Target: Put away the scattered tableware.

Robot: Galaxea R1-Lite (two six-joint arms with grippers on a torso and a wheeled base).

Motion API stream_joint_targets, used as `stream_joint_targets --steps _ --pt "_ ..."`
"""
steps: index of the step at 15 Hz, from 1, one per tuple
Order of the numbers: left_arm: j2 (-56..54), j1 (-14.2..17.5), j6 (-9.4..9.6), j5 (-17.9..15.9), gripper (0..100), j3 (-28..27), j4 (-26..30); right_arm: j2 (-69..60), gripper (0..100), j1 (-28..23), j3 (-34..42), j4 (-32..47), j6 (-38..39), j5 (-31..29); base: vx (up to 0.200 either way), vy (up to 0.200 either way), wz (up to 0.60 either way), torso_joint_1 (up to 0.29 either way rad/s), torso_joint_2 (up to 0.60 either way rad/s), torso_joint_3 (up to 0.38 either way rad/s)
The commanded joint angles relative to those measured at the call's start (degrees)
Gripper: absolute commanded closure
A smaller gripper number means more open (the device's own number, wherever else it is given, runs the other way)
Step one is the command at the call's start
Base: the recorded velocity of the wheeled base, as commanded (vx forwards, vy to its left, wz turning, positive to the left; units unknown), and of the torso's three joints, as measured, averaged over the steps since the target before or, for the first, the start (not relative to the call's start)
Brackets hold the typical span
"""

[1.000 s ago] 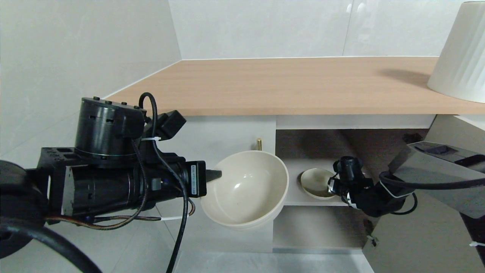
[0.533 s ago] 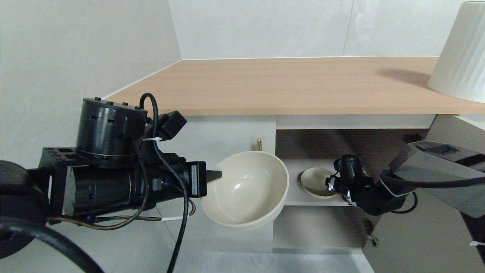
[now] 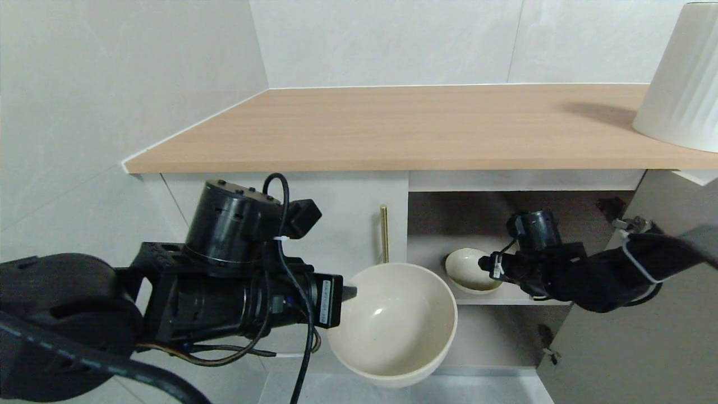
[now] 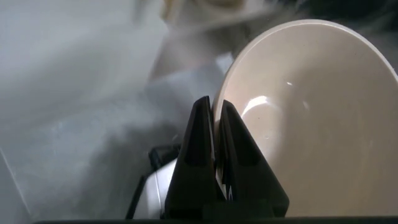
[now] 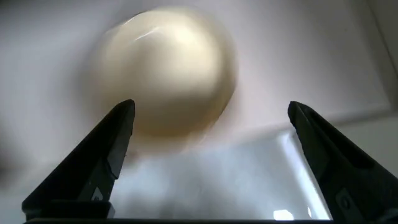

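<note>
My left gripper [image 3: 349,292] is shut on the rim of a large cream bowl [image 3: 392,328], holding it in the air in front of the cabinet's lower part. In the left wrist view its fingers [image 4: 200,124] pinch the bowl [image 4: 305,118] at the rim. A small cream bowl [image 3: 470,269] lies tilted on the cabinet shelf [image 3: 505,300]. My right gripper [image 3: 486,264] is inside the open cabinet, just beside that small bowl. In the right wrist view the right gripper [image 5: 211,109] stands wide open, with the small bowl [image 5: 168,68] just ahead of it, apart from the fingers.
A wooden countertop [image 3: 426,123] runs above the cabinet, with a white lampshade [image 3: 681,84] at its right end. The left cabinet door is closed and carries a brass handle [image 3: 384,233]. The right door [image 3: 617,342] hangs open beside my right arm.
My left arm has moved right and down, carrying the large bowl with it. The right arm's wrist has risen and its gripper has opened and drawn away from the small bowl.
</note>
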Motion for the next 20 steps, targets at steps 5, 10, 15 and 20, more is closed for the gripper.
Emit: stream_joint_targets --steps 5,10,15,20 --pt "8.68 -3.95 -0.01 1.43 100 0.2 -0.07 -32.34 0 11.4 3.2 25.7 0.07 13.53 0.0 0.0 0.0 0.0 0.0 0.0" --pt "8.95 -4.92 -0.01 4.07 100 0.2 -0.07 -34.01 0 20.89 1.79 35.81 0.07 14.93 0.0 0.0 0.0 0.0 0.0 0.0" --pt "8.16 -7.91 -0.01 6.35 100 0.64 -0.07 -26.54 0 22.91 1.71 38.01 0.16 15.11 0.0 0.0 0.0 0.0 0.0 0.0" --pt "7.98 -8.96 0.07 7.76 100 2.84 -5.61 -22.94 0 23.27 1.71 38.01 0.16 15.11 0.0 0.0 0.0 0.0 0.0 0.0"
